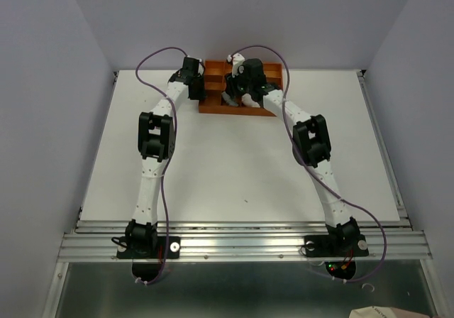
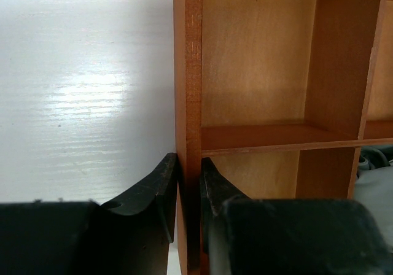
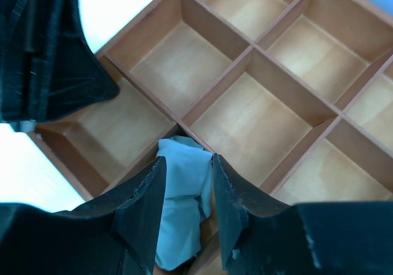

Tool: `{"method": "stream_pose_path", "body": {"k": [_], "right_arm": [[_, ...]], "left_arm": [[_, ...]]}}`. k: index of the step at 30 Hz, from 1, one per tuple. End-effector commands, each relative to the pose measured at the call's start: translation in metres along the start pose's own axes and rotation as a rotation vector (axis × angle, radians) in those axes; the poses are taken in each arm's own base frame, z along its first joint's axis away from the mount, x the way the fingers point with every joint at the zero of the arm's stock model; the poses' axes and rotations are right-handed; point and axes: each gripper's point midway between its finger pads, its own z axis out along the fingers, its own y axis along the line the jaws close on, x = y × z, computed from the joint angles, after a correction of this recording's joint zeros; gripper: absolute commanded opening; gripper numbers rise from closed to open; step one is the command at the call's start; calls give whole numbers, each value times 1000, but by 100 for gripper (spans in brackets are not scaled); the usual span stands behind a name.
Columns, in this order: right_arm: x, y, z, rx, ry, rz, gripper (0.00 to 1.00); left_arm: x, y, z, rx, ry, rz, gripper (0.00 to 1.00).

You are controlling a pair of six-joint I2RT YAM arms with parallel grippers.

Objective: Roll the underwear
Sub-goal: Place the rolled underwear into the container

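Left wrist: left jaws pinch tray wall (image 2: 187, 72); right wrist: right jaws flank grey underwear (image 3: 184, 189), grip unclear.

- Pretty clearly a robotics lab rig, not anybody's home.
- The left arm (image 1: 149, 169) and right arm (image 1: 320, 163), both white and black, are bolted to an aluminium rail (image 1: 241, 245) at the near edge.
- Plain white table (image 1: 234, 162) is boxed in by blank pale walls (image 1: 42, 84), test-booth style.
- Purple cables (image 1: 152, 55) loop off the arms, and the one prop is a wooden divider tray (image 1: 213, 108).
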Motion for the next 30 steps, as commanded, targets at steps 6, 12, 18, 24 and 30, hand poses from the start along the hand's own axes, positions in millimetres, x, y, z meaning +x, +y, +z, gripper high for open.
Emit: {"method": "stream_pose_path", "body": {"k": [6, 12, 18, 24, 30], "right_arm": [[19, 15, 29, -25, -22, -6, 38], [30, 26, 33, -61, -4, -2, 38], [5, 8, 24, 47, -43, 1, 46], [-82, -12, -28, 197, -196, -19, 72], [-152, -4, -90, 211, -368, -24, 100]], "left_arm": [[-36, 5, -19, 40, -90, -108, 11], [-34, 5, -17, 44, -85, -113, 11], [-48, 6, -31, 23, -119, -111, 31], [-108, -5, -94, 34, -268, -109, 59], [-183, -21, -215, 48, -534, -112, 99]]}}
